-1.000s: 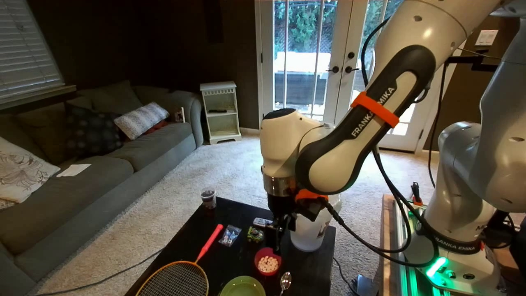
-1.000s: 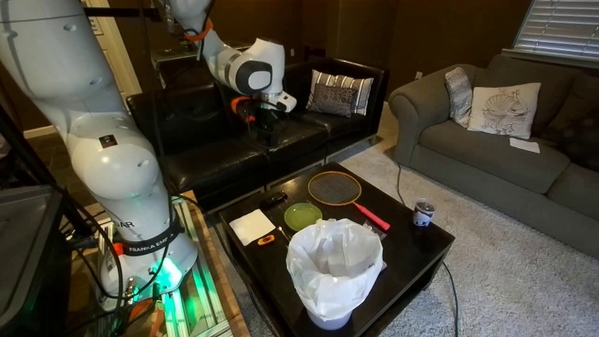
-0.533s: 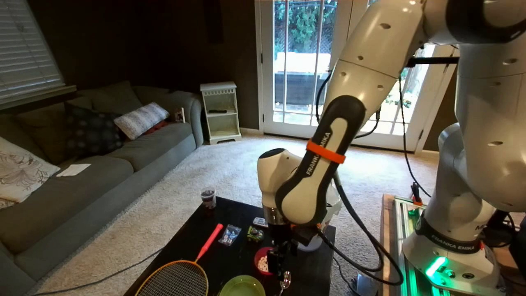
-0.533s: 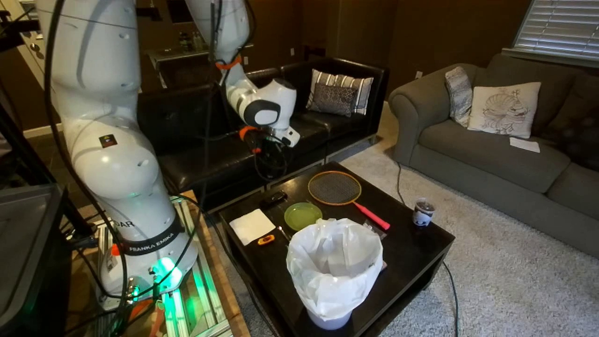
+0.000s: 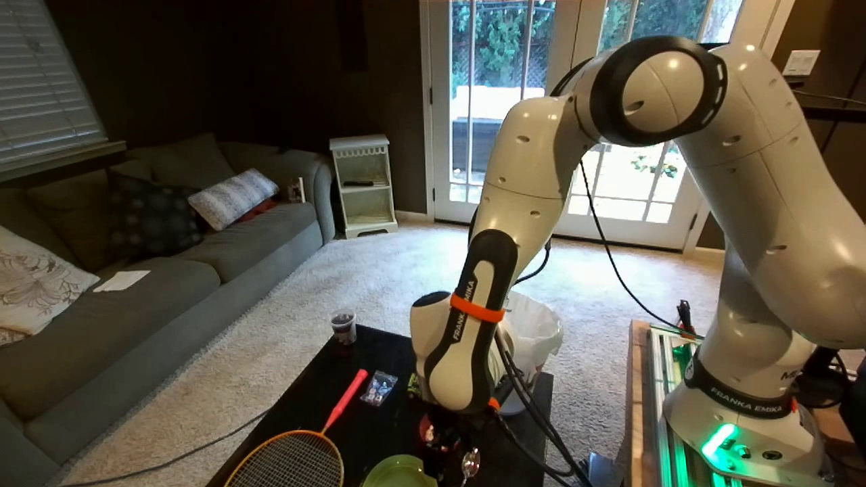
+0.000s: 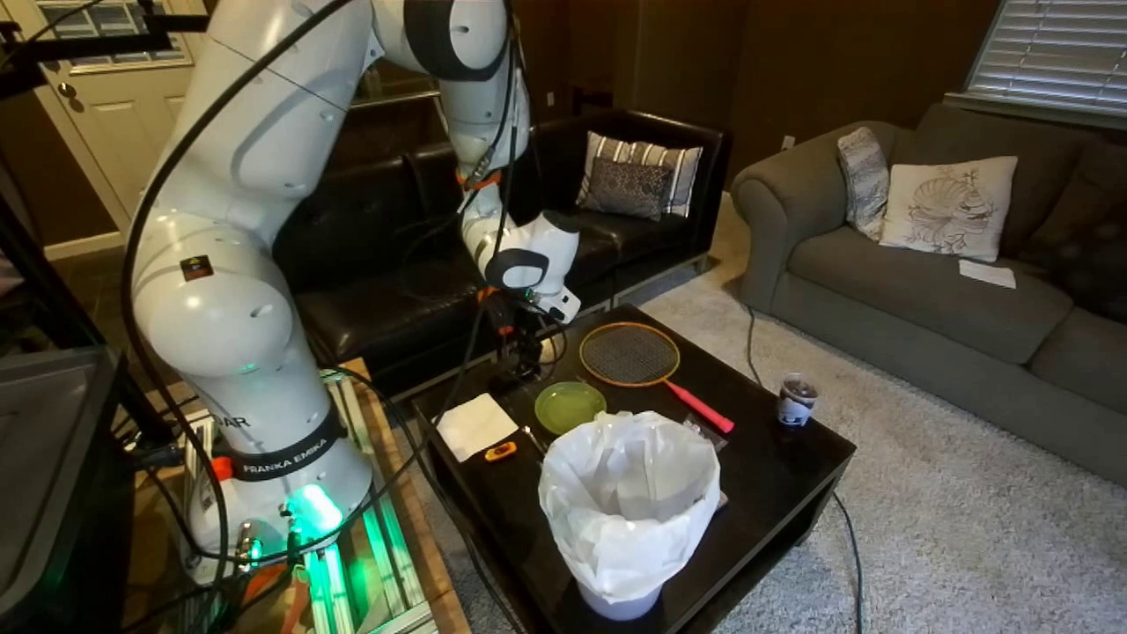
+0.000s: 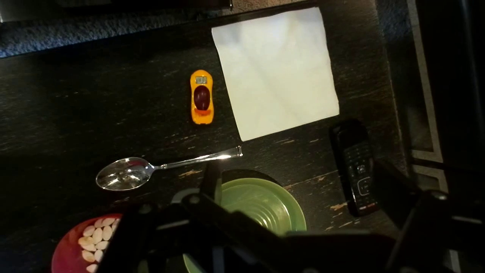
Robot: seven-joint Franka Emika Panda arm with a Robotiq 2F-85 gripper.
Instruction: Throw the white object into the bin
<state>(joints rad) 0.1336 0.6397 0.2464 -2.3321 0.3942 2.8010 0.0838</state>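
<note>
Gripper (image 7: 297, 172): fingers apart in wrist view, over dark table (image 7: 113, 102). Green plate (image 7: 261, 201) visible between fingers; black phone (image 7: 350, 159) partly hidden behind one finger. White sheet (image 7: 278, 76): flat on table, clear of fingers. Yellow gadget (image 7: 201, 98): just beside sheet. Spoon (image 7: 125, 174): near plate. Red bowl (image 7: 64, 250): holds pale beans (image 7: 97, 235). Bin (image 6: 621, 606), in both exterior views: upright on same table, apart from sheet; white liner (image 6: 616, 546) over rim.
</note>
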